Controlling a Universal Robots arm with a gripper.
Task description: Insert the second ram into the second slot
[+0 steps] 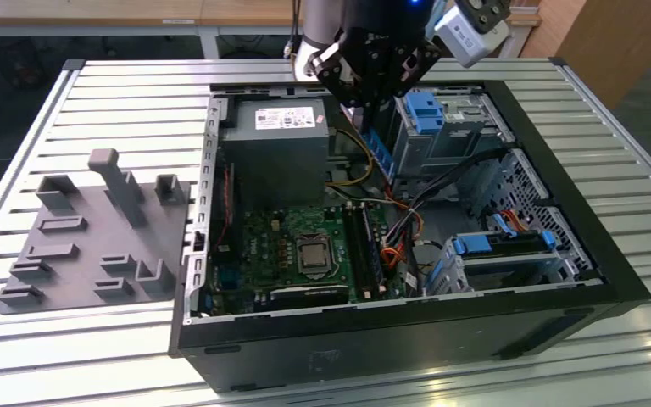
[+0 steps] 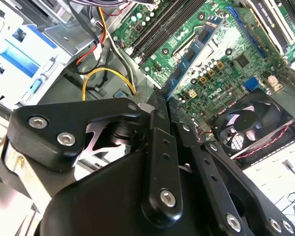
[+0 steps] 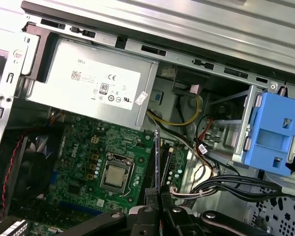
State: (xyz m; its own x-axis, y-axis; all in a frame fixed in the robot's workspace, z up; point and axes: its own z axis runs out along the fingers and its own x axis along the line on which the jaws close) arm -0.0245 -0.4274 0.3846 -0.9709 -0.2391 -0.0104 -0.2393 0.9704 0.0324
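Note:
My gripper (image 1: 373, 97) hangs over the back of the open computer case (image 1: 597, 280), shut on the second ram (image 1: 383, 148), a thin blue-green strip that hangs down from the fingers above the motherboard (image 1: 292, 246). In the second wrist view the ram (image 2: 196, 49) reaches from the closed fingers (image 2: 157, 115) toward the board. The first wrist view shows the ram (image 3: 157, 162) edge-on, over the long dark slots (image 3: 168, 164) beside the processor (image 3: 117, 177). The slots (image 1: 363, 242) lie on the board's side nearer the exterior view's right.
A grey power supply (image 1: 275, 144) stands just to the exterior view's left of the gripper. Blue drive brackets (image 1: 422, 110) and loose cables (image 1: 416, 212) crowd the other side. A fan (image 2: 246, 125) sits past the board. A grey fixture plate (image 1: 88, 237) lies outside the case.

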